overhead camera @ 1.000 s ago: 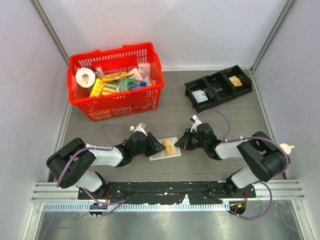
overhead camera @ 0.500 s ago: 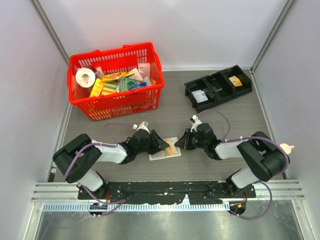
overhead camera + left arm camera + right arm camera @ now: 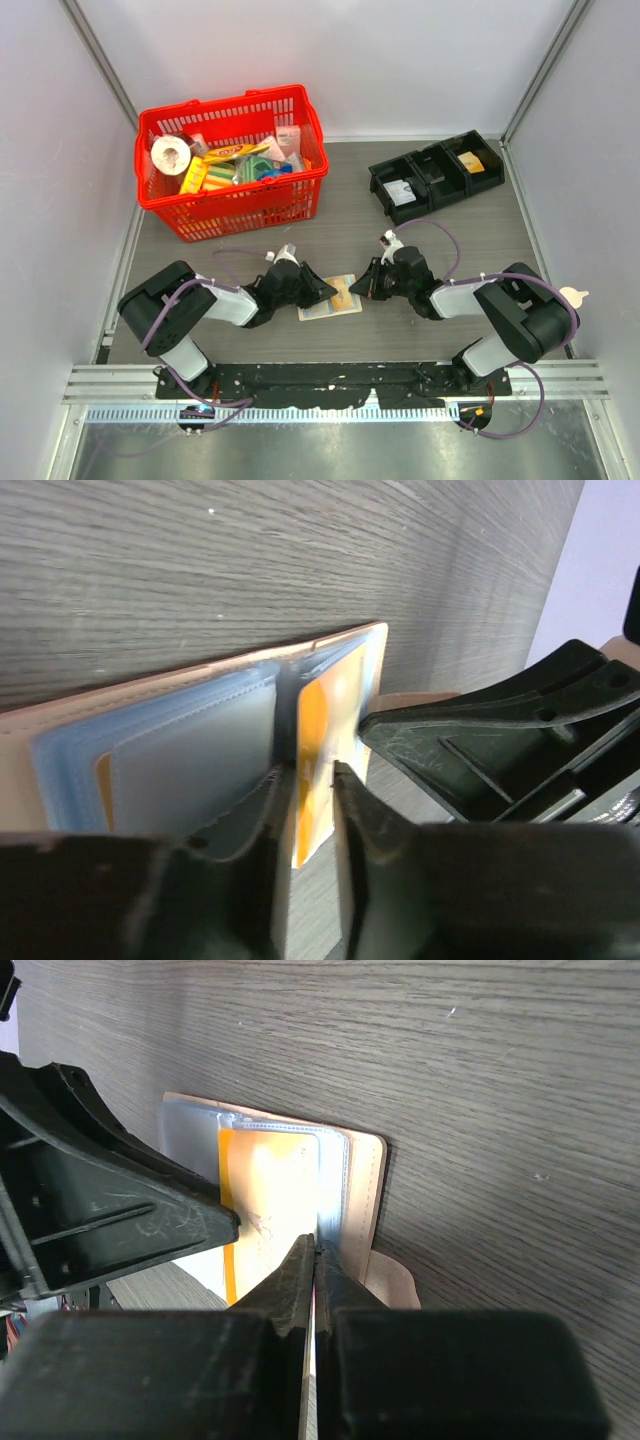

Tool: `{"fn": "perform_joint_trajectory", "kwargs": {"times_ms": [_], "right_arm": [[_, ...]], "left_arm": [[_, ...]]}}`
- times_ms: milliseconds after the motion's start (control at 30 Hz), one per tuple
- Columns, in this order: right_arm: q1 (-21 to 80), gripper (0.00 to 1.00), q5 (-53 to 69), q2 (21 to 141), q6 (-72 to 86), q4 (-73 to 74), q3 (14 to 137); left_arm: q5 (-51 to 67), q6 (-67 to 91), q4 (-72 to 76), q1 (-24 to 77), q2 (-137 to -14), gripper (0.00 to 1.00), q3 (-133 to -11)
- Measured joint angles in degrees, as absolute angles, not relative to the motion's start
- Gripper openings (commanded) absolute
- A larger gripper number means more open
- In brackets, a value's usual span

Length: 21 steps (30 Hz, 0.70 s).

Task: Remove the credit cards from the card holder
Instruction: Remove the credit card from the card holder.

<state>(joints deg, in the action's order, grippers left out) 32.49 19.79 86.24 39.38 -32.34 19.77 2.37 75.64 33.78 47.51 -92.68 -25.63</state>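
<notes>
Open card holder (image 3: pixel 330 298) lies on the table, yellow-orange credit card (image 3: pixel 325 730) in its sleeve. Your left gripper (image 3: pixel 312 775) is narrow around the card's end, grip unclear; right gripper (image 3: pixel 315 1247) is closed at the holder's edge. Likely light, stiff, slick: pinch that exposed end.

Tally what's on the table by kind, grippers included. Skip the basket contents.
red basket: 1
black three-part tray: 1
card holder: 1
yellow-orange card in clear view: 1
grippers: 2 (left gripper, right gripper)
Total: 6
</notes>
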Motion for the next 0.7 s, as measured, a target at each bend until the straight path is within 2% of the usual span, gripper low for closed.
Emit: {"fn": "perform_joint_trajectory", "kwargs": {"times_ms": [67,100,200,600,700], "right_arm": [[32.5,0.02,19.8,86.2,39.4,-32.3,19.8],[32.5,0.03,19.8,86.2,39.4,-32.3,19.8],[32.5,0.02,19.8,86.2,39.4,-32.3,19.8],[32.4,0.02,20.1,86.6,39.4,-32.8,19.8],[32.4,0.07,19.9,86.1,39.4,-31.5,20.2]], "left_arm": [[2.0,76.3,35.2,47.5,-93.0,0.12,-24.7],[1.9,76.5,36.1,47.5,-93.0,0.05,-24.0],[1.3,77.5,38.6,47.5,-92.9,0.00,-22.0],[-1.6,77.1,32.6,47.5,-84.1,0.00,-18.6],[-2.2,76.4,29.1,47.5,-80.6,0.00,-18.0]]}}
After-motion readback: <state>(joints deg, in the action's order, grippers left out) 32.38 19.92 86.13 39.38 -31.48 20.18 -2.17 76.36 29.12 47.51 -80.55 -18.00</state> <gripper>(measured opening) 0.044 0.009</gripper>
